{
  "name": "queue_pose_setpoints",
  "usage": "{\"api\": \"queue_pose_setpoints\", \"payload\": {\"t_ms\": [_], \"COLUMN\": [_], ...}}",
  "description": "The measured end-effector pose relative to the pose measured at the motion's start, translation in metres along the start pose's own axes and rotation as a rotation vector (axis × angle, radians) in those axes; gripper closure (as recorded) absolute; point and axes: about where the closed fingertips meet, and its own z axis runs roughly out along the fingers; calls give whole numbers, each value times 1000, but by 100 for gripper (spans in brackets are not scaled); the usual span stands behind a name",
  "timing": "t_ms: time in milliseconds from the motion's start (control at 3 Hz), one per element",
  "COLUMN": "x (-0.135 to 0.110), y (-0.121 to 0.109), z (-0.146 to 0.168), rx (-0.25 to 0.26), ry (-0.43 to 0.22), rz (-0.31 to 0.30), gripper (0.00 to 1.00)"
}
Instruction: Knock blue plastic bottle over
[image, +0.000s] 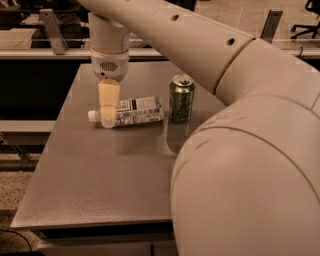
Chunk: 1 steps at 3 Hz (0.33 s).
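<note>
I log one green soda can (181, 98) — upright, top facing up — toward the grey worktop's (100, 175) far right corner.

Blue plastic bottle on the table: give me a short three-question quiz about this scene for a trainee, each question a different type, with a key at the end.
1. True or false: the blue plastic bottle stands upright on the table.
2. Multiple choice: what stands upright just beyond the bottle's base? A) a green can B) a coffee mug C) a cardboard box
3. Fill in the blank: the tool hangs down from the arm at the bottle's ___ end.

Key: 1) false, it lies on its side; 2) A; 3) cap
</note>
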Motion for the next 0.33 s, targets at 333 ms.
{"api": "queue_pose_setpoints", "payload": {"t_ms": [333], "x": [0], "y": [0], "z": [0], "rx": [-1], "ry": [0], "rz": [0], "gripper": [0]}}
